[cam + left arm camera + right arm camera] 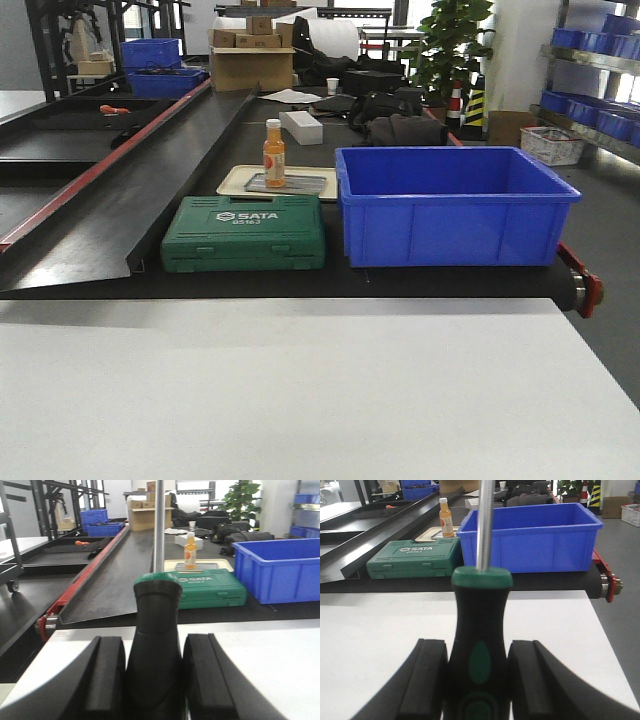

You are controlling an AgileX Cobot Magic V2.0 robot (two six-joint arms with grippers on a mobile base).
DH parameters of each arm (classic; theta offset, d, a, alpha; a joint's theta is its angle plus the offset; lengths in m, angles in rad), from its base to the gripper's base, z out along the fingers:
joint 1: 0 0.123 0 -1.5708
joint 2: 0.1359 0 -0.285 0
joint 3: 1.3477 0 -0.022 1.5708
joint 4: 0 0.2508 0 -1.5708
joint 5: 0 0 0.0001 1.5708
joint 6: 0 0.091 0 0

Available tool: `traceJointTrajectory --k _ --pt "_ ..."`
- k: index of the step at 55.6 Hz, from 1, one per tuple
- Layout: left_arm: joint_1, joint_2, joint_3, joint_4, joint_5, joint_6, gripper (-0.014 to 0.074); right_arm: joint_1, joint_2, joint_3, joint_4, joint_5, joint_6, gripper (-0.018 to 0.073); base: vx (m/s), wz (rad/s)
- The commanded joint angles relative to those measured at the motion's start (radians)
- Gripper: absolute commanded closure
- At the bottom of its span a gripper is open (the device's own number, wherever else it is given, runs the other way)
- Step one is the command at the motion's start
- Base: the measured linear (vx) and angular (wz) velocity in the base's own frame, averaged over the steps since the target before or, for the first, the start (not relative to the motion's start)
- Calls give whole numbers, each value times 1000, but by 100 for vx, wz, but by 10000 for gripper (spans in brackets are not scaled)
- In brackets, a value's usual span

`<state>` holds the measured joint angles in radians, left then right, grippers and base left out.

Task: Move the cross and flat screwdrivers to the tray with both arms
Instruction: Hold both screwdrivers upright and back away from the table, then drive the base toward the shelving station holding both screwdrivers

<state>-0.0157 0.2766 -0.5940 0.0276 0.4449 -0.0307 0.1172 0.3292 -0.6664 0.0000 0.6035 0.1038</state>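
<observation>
Left hand (155, 676) clamped on left screwdriver (156, 611): chunky matte black handle, green cap, thin metal shaft. Right hand (479, 680) clamped on right screwdriver (481, 611): waisted handle, green oval inlay. Both above smooth white table (370, 630).

White table (300, 400) lies under the left gripper (152, 672) and right gripper (479, 677). Black bench (150, 215) adjoins it ahead of both. On the bench: green SATA case (243, 234) ahead of the left gripper, beige tray (232, 184) beyond the case, blue bin (450, 205) ahead of the right gripper.
</observation>
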Motion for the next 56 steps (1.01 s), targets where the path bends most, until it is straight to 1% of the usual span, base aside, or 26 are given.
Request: traceJointTrajectory --k 1,13,56 --pt "-5 9 -29 -8 -104 0 594 -5 18 -28 -10 -93 -3 567 -22 -27" --pt "-5 9 -29 -8 -104 0 594 -5 18 -28 -10 -93 -3 567 -22 -44" --pt "-5 9 -29 -8 -104 0 594 -5 18 -28 -10 -92 -3 567 -20 -58"
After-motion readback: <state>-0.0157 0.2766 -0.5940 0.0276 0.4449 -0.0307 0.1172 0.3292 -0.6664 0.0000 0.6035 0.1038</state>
